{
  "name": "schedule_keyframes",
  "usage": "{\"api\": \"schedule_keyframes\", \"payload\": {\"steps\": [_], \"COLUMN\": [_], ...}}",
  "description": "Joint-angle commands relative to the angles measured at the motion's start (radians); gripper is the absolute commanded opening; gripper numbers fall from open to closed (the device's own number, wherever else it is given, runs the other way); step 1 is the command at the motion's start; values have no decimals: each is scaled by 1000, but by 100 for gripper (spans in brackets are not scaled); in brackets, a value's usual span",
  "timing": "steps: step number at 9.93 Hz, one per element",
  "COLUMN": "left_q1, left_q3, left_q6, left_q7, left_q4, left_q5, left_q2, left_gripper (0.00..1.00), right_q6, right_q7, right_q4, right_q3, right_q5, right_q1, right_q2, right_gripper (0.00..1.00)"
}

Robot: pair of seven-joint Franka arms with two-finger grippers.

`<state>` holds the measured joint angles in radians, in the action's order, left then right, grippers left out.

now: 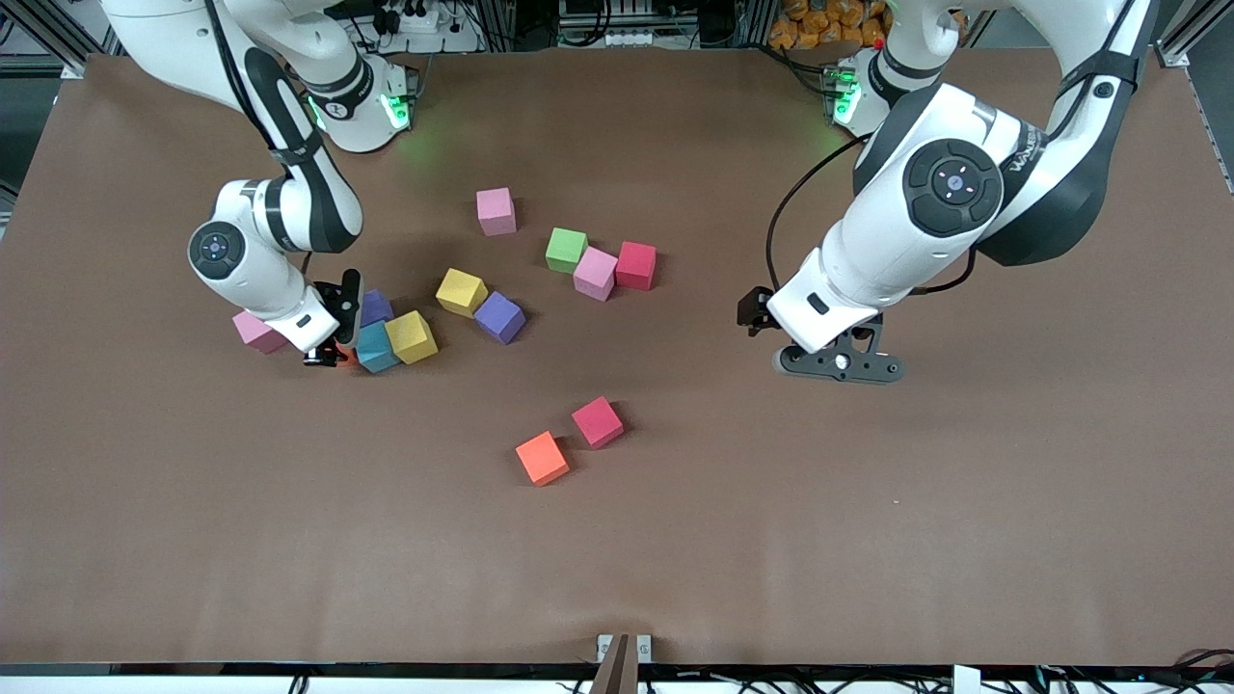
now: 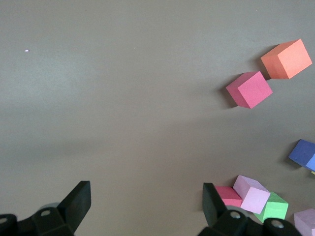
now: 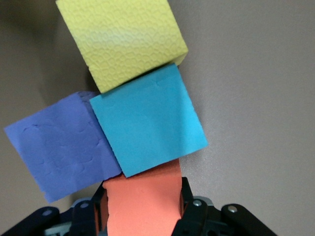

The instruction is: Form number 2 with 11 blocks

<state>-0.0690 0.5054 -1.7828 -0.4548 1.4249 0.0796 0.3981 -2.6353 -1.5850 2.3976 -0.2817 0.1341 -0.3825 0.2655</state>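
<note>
In the front view the blocks lie scattered on the brown table (image 1: pixel 868 540), forming no digit and no common axis. Nearest the bases sits a lone pale pink cube (image 1: pixel 496 211). A green cube (image 1: pixel 566 249), another pink cube (image 1: pixel 595 274) and a crimson cube (image 1: pixel 636 265) touch in a short row running toward the left arm's end. A yellow cube (image 1: pixel 461 292) and a purple cube (image 1: pixel 499 317) sit corner to corner. Nearest the camera lie an orange cube (image 1: pixel 542 458) and a magenta cube (image 1: pixel 598 422), just apart. The right gripper (image 1: pixel 333 355) is down among a cluster at the right arm's end: a second purple cube (image 1: pixel 375 307), a teal cube (image 1: pixel 376 349), a second yellow cube (image 1: pixel 411 336), with a pink cube (image 1: pixel 256 332) beside the arm. The left gripper (image 1: pixel 841 363) hangs over bare table.

In the left wrist view the left gripper's fingers (image 2: pixel 78 199) stand spread wide, holding nothing.

In the right wrist view the right gripper's fingers (image 3: pixel 188 196) pinch an orange-red cube (image 3: pixel 142 201) by two opposite faces. It touches the light blue cube (image 3: pixel 147 125), which adjoins the purple (image 3: pixel 59 147) and yellow (image 3: pixel 123 39) ones. All are matte, pebbled foam with square edges.
</note>
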Motion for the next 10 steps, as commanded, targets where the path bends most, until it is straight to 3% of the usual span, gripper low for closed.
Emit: {"api": "schedule_keyframes", "payload": {"steps": [1, 6, 10], "left_q1": [3, 5, 5], "left_q3": [4, 4, 4], "left_q6": [-10, -10, -13], "left_q7": [15, 15, 15], "left_q4": [6, 6, 9], "left_q5": [12, 12, 12], "left_q2": [-4, -2, 2], "left_gripper": [100, 100, 100], "right_q6": [21, 358, 399], "right_q7": [-29, 121, 330], "right_q4": [-9, -190, -202], "right_q3": [-1, -2, 25], "right_q5": [47, 67, 65], "right_q1": [-6, -62, -165], "right_q2": [-28, -74, -120], "right_gripper": [0, 0, 0]}}
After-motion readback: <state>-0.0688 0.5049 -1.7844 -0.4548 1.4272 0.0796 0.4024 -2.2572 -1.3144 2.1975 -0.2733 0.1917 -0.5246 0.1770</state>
